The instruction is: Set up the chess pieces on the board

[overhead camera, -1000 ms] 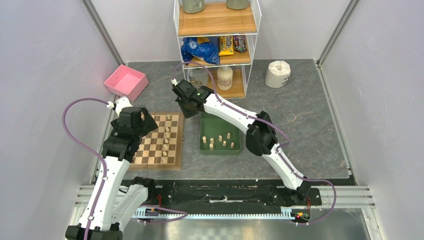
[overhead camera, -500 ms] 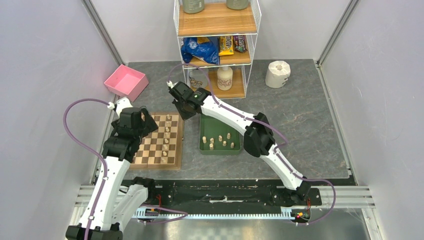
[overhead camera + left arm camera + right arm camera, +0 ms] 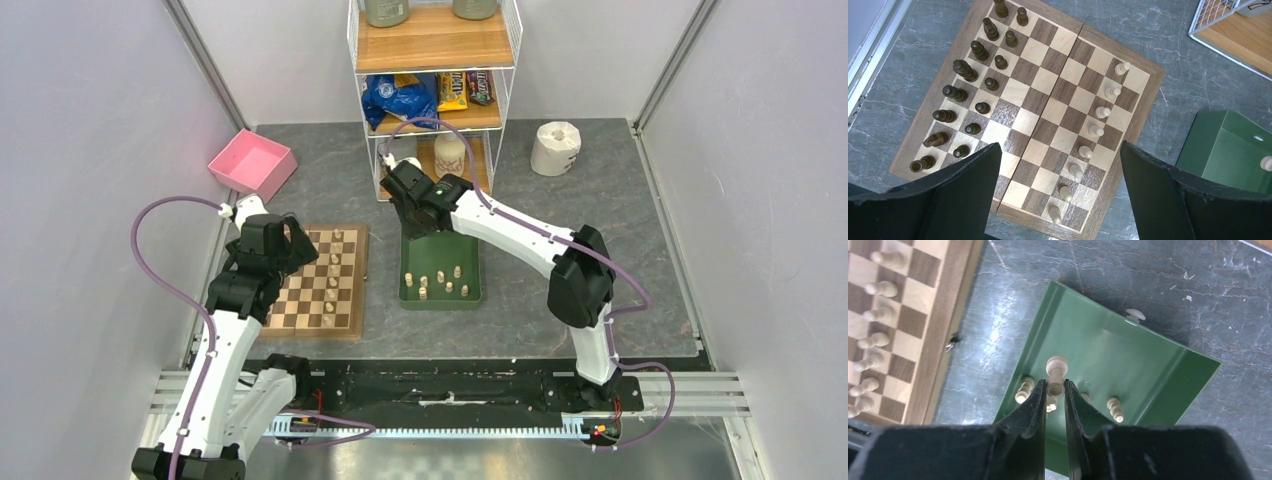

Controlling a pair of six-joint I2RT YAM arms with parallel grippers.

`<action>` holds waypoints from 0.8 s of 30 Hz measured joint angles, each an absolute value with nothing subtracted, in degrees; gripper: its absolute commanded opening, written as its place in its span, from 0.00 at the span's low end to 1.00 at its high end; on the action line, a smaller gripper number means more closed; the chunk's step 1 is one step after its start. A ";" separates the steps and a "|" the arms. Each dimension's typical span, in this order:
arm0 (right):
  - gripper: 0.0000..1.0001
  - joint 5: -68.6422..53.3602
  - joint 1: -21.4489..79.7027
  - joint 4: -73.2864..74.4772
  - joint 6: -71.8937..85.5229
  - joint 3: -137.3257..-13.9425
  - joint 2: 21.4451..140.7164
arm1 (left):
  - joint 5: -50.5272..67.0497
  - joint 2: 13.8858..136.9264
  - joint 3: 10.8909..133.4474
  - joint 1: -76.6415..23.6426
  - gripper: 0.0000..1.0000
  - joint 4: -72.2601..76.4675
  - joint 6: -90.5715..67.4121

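The board lies at the left, with a column of cream pawns along its right side. In the left wrist view the board also carries two columns of dark pieces on its left side. My left gripper is open and empty, high above the board's far end. My right gripper is shut on a cream piece, held above the green tray. In the top view the right gripper hangs over the tray's far end. Several cream pieces lie in the tray.
A pink bin sits behind the board. A wire shelf with snacks and a bottle stands just behind the tray. A paper roll is at the back right. The walls stand close on both sides.
My right gripper has moved right, from the board's far right corner to over the tray's far end, and its elbow swung right. The left arm has not moved.
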State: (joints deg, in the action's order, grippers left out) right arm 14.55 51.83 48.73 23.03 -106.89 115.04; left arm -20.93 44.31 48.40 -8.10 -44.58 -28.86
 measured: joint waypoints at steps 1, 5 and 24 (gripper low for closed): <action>0.16 14.57 51.48 48.23 23.40 -106.32 115.02 | -20.80 44.49 48.40 -8.10 0.95 -44.58 -28.86; 0.17 14.22 49.95 47.62 24.60 -104.09 116.42 | -20.38 45.01 48.36 -8.10 0.95 -44.49 -28.86; 0.22 12.40 48.53 46.76 26.81 -103.20 123.94 | -17.28 46.00 48.34 -8.10 0.95 -43.42 -28.82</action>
State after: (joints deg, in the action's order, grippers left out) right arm 12.40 48.53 46.76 26.81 -103.20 123.94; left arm -17.28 46.00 48.34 -8.10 -43.42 -28.82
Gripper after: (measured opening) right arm 0.222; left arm 0.950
